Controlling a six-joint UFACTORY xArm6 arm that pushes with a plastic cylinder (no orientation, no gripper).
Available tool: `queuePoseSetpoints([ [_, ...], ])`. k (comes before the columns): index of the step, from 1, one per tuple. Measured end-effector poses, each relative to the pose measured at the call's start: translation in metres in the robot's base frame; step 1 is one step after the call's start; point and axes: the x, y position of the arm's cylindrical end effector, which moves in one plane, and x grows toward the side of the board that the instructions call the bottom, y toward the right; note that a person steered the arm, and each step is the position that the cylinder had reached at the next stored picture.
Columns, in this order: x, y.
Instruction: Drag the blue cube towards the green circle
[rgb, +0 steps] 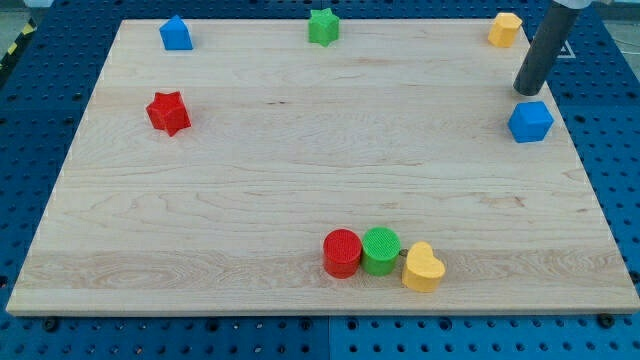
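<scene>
The blue cube (530, 121) lies near the board's right edge, in the upper half of the view. The green circle (381, 250) stands near the view's bottom, between a red circle (342, 252) on its left and a yellow heart (422, 267) on its right; the three touch in a row. My tip (527, 92) is just above the blue cube in the view, very close to its upper edge; I cannot tell whether it touches.
A blue house-shaped block (176, 34) is at the top left, a green star (323, 27) at the top middle, a yellow block (505, 30) at the top right. A red star (168, 112) lies at the left. The wooden board (300, 150) rests on a blue perforated table.
</scene>
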Motion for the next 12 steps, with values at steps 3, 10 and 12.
queuePoseSetpoints([
  [3, 0.02, -0.012],
  [10, 0.091, 0.004],
  [12, 0.096, -0.009],
])
